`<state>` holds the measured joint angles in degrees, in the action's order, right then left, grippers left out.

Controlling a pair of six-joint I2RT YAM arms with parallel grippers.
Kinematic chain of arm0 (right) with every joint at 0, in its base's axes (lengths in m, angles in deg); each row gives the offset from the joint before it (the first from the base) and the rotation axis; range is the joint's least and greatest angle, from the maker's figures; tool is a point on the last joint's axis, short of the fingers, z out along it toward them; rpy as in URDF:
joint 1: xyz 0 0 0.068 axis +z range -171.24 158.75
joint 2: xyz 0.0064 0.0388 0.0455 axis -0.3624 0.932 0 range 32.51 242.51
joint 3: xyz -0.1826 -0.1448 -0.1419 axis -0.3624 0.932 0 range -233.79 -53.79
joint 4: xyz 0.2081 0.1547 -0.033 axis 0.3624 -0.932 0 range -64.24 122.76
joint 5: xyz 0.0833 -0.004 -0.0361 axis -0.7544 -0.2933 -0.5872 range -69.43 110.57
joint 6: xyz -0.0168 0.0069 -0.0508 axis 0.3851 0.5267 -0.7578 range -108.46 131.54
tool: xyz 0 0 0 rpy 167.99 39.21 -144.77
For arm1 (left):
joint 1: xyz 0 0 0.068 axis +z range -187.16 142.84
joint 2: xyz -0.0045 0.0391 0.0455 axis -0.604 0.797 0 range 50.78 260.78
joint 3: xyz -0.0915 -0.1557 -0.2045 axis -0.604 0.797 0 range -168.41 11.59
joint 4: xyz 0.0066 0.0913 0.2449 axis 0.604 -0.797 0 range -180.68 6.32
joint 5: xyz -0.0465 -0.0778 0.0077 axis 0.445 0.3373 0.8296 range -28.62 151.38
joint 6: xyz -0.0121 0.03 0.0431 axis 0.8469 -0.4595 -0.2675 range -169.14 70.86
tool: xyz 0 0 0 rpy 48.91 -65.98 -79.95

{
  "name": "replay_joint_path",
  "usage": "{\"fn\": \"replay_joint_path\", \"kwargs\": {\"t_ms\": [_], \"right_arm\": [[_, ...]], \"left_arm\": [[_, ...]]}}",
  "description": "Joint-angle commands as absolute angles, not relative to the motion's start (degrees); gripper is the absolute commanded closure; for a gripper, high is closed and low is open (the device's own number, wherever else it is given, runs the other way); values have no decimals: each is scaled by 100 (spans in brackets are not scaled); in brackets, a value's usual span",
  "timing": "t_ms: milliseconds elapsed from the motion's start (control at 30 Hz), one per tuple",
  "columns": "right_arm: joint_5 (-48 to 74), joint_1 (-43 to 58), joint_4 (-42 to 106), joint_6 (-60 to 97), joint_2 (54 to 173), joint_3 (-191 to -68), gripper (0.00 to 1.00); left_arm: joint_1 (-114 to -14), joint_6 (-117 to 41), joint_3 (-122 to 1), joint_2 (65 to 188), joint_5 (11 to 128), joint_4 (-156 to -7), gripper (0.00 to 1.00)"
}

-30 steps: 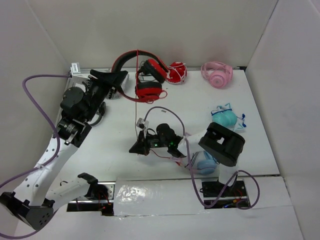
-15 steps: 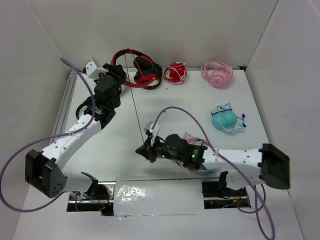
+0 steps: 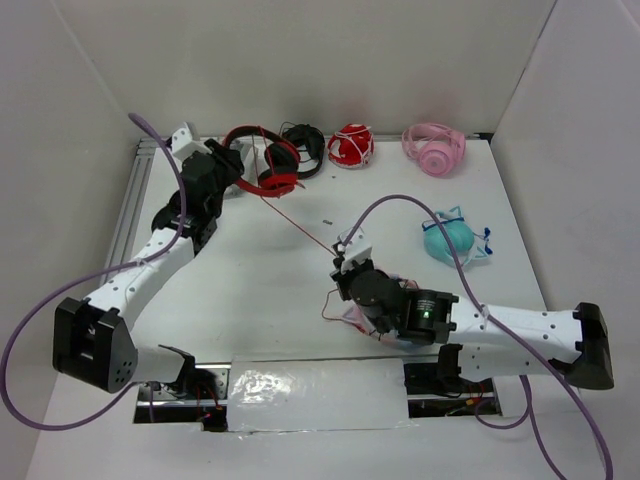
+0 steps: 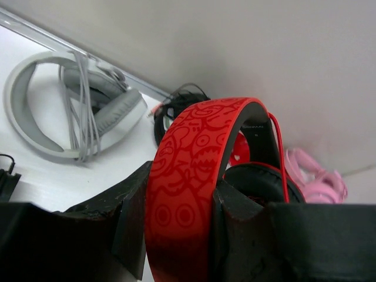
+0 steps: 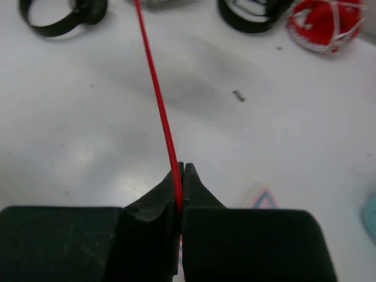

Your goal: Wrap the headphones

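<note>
At the far left of the table, seen from overhead, the left gripper holds the red headphones by the band. They sit lower and further from the back wall than half a second ago. Their thin red cable runs taut and diagonally to the right gripper at mid-table. That gripper was further left and nearer the arm bases before, and the cable then ran almost straight toward the front edge. The right arm's elbow is now close to the frame's lower right corner. A loose red loop shows beside the right wrist, but the arm hides where it ends. Black headphones, a small red bundle and pink headphones lie along the back edge, and a teal item lies on the right.

In the left wrist view, the two fingers are clamped on either side of the patterned red band, and one black ear pad shows behind it. Grey headphones lie beyond. The band's lower part is cut off by the frame.

In the right wrist view, the jaws are pinched shut on the cable, which climbs to the top edge — its far end is out of frame. A black ring at the upper left is cropped and I cannot tell what it is.
</note>
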<state>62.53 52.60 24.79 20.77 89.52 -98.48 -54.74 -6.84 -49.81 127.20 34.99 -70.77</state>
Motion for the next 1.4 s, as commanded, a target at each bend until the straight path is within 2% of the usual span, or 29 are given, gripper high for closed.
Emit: {"fn": "replay_joint_path", "kwargs": {"t_ms": [0,67,200,300,333,500,667,933,1100,1133,1200,1367], "right_arm": [[7865,5373,2089,1585,8937,-10345,100],[8103,5285,2499,878,8920,-10458,100],[7570,4996,3019,320,8876,-10652,100],[6639,4486,3415,-199,8893,-10775,100],[6062,4363,3477,-330,8911,-10828,100],[5116,3582,4197,-911,9306,-10986,100],[4143,2895,4540,-982,9850,-11364,99],[3447,1998,4867,-499,10633,-11672,97],[2263,1638,5226,-122,10678,-11209,88],[2372,1576,5462,-42,10608,-10945,83],[1279,1506,5796,81,10328,-10663,78],[617,1435,6079,231,9948,-10433,73]], "left_arm": [[-5298,-1582,-4730,12373,4203,-5714,100],[-5307,-1792,-4528,12216,4527,-5792,100],[-5324,-1978,-4255,12127,5072,-5942,100],[-5359,-2285,-3826,11952,5731,-5697,100],[-5368,-2477,-3711,11812,6334,-5600,100],[-5587,-2742,-3079,11206,7314,-5556,100],[-5729,-2998,-2735,10687,8158,-5924,100],[-5825,-3174,-2348,9755,8932,-6268,100],[-5834,-3279,-2400,9289,10082,-6320,100],[-5834,-3305,-2391,9227,10719,-6198,100],[-5834,-3315,-2409,9218,11303,-6127,100],[-5834,-3025,-2760,9279,11745,-6443,100]]}}
